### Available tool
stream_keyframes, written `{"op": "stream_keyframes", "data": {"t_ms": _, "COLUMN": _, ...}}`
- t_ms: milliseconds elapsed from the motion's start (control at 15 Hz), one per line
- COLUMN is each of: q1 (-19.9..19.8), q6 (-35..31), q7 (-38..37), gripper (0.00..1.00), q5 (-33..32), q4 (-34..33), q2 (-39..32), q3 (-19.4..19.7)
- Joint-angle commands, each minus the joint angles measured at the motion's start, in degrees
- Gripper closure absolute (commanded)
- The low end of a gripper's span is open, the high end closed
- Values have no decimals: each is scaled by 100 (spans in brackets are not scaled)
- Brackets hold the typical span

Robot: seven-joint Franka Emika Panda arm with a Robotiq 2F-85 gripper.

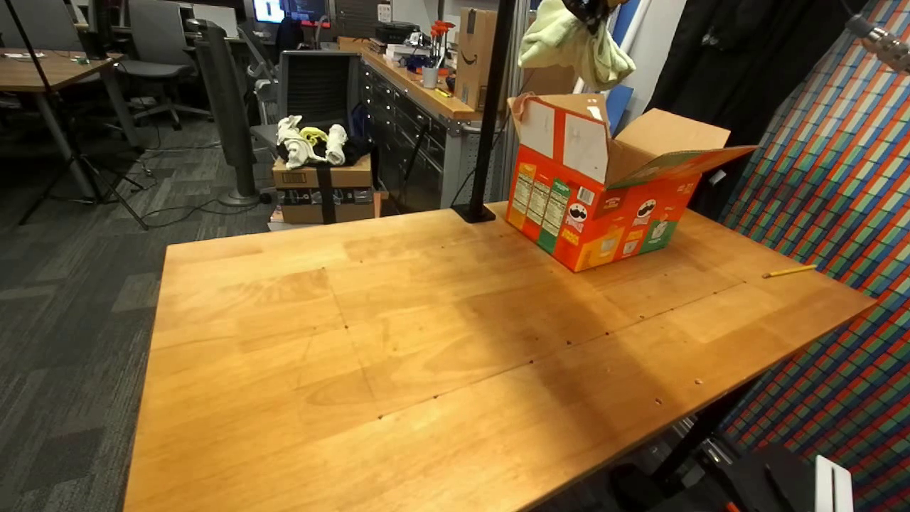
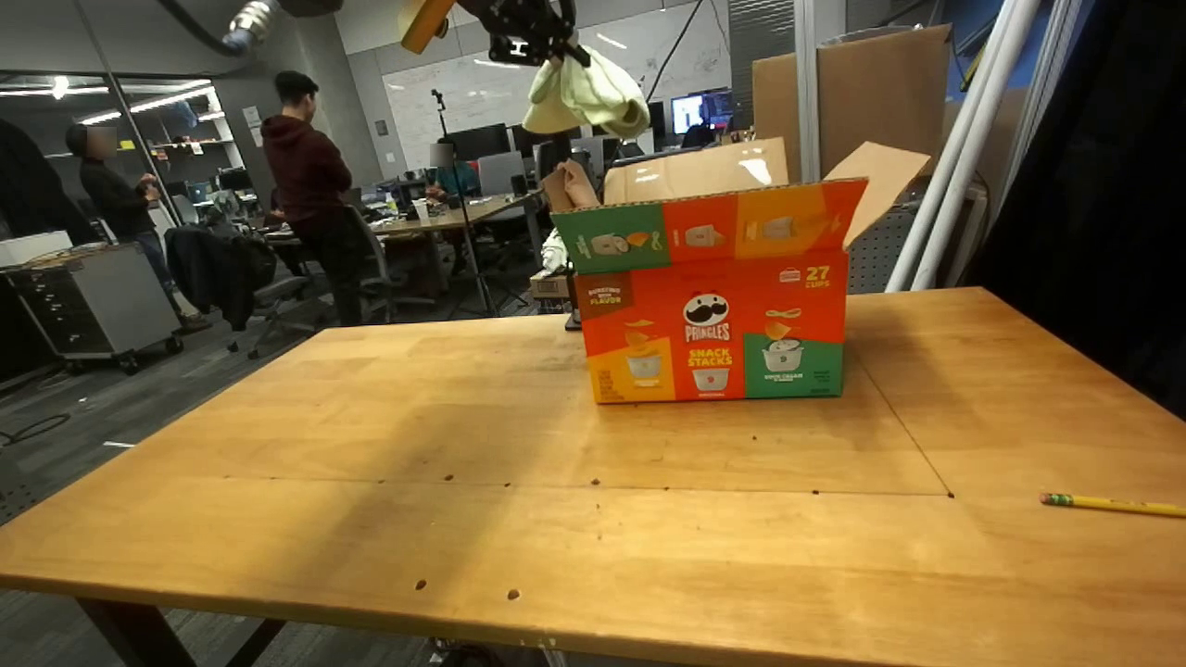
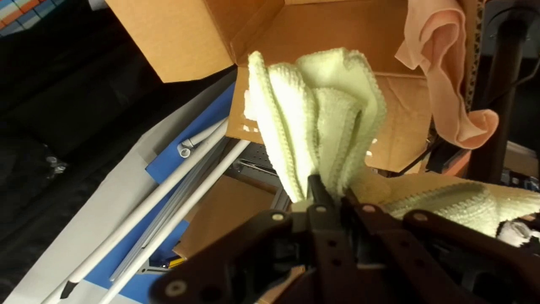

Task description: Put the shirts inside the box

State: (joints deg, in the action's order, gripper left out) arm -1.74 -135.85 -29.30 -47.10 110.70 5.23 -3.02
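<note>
1. Well, nearest me runs the wooden tabletop (image 2: 324,556), with a pencil (image 2: 1112,504) lying well apart from the box, in nobody's way.
2. Further in, the box (image 2: 704,324) stands upright on the tabletop, its flaps raised or leaning outward. I'd come over high enough to miss those edges, since a snagged flap could drag a box that looks light to me.
3. At a corner of its rim lies a pink cloth (image 3: 447,63), one end dangling past the cardboard. It may be another of the shirts, so I'd take care not to sweep it out.
4. Above the far side, the end effector (image 3: 332,194) is pinching a pale shirt (image 2: 593,93), fingers together on the bunched fabric. The shirt seems to hang by the back flap rather than over the middle of the opening. I'd bring it to the centre, let any swing settle, lower until the loose ends sit below the rim, then part the fingers and rise straight up.
5. Farthest off, more clothes (image 1: 313,135) are heaped on stacked cartons (image 1: 352,176) near a chair (image 1: 320,78); those, I'd guess, are work left to do.
</note>
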Motion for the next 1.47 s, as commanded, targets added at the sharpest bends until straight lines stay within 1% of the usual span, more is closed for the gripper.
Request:
{"op": "stream_keyframes", "data": {"t_ms": 0, "q1": -94, "q6": 104, "q7": -271, "gripper": 94, "q5": -191, "q4": -205, "q2": -158, "q3": 129}}
{"op": "stream_keyframes", "data": {"t_ms": 600, "q1": -308, "q6": 16, "q7": -382, "gripper": 94, "q5": 3, "q4": 49, "q2": -609, "q3": 642}}
{"op": "stream_keyframes", "data": {"t_ms": 800, "q1": -256, "q6": 69, "q7": -404, "gripper": 94, "q5": 18, "q4": 204, "q2": -732, "q3": 691}}
{"op": "stream_keyframes", "data": {"t_ms": 1067, "q1": -120, "q6": 175, "q7": -389, "gripper": 94, "q5": 149, "q4": 554, "q2": -776, "q3": 610}}
{"op": "stream_keyframes", "data": {"t_ms": 1133, "q1": -71, "q6": 231, "q7": -405, "gripper": 92, "q5": 146, "q4": 633, "q2": -780, "q3": 582}}
{"op": "stream_keyframes", "data": {"t_ms": 1200, "q1": -30, "q6": 286, "q7": -382, "gripper": 85, "q5": 192, "q4": 679, "q2": -789, "q3": 559}}
{"op": "stream_keyframes", "data": {"t_ms": 1267, "q1": 16, "q6": 347, "q7": -409, "gripper": 67, "q5": 175, "q4": 721, "q2": -793, "q3": 537}}
{"op": "stream_keyframes", "data": {"t_ms": 1333, "q1": 55, "q6": 402, "q7": -385, "gripper": 63, "q5": 204, "q4": 749, "q2": -791, "q3": 513}}
{"op": "stream_keyframes", "data": {"t_ms": 1400, "q1": 95, "q6": 444, "q7": -394, "gripper": 54, "q5": 209, "q4": 780, "q2": -778, "q3": 491}}
